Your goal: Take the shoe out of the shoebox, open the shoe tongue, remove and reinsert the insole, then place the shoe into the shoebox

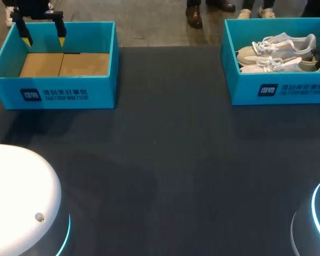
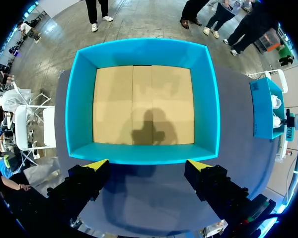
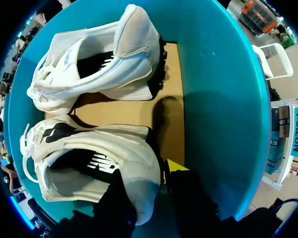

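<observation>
I am seeing a matt teal card box (image 2: 79, 99) floored in plain brown cardboard, whitish cloth-and-suede shoes (image 3: 114, 64), and a matt dark worktop (image 1: 165, 160).

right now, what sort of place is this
Probably a robot shoe-handling test bench: a dark table, an empty teal shoebox, and a second teal shoebox holding white shoes.

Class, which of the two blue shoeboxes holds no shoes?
The left shoebox, by the left gripper: bare cardboard floor. The right shoebox holds two shoes.
</observation>
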`<state>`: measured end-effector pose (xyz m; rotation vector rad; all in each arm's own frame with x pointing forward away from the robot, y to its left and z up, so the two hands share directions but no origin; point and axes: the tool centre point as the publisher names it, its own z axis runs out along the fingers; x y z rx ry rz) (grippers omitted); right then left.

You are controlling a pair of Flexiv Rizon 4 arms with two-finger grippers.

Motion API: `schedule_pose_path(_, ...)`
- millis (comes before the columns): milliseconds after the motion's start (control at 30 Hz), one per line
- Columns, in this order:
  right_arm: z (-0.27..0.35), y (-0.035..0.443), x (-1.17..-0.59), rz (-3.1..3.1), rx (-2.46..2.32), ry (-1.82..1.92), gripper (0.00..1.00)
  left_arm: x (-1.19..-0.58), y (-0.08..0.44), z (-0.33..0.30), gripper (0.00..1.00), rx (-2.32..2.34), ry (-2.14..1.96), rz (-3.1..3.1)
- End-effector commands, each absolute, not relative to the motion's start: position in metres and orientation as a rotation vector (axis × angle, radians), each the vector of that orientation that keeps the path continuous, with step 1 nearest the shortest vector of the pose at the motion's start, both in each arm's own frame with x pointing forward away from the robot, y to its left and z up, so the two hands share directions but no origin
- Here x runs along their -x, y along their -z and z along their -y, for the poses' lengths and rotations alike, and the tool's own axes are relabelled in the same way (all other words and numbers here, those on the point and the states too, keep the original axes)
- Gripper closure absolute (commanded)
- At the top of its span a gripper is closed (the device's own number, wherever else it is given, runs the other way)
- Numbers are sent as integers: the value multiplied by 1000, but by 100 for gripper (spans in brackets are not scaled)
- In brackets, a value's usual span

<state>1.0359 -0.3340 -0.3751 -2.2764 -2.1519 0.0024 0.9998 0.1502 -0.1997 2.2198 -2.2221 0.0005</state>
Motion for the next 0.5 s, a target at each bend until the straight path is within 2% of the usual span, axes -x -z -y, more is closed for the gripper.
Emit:
schedule_pose_path(33, 327, 379, -1035, 2150, 2276, 2, 100, -1000, 200, -150, 0, -2220, 0, 2222)
schedule_pose_path(500, 321, 354, -1035, 2165, 2326, 8, 100, -1000, 200, -150, 0, -2220, 0, 2222)
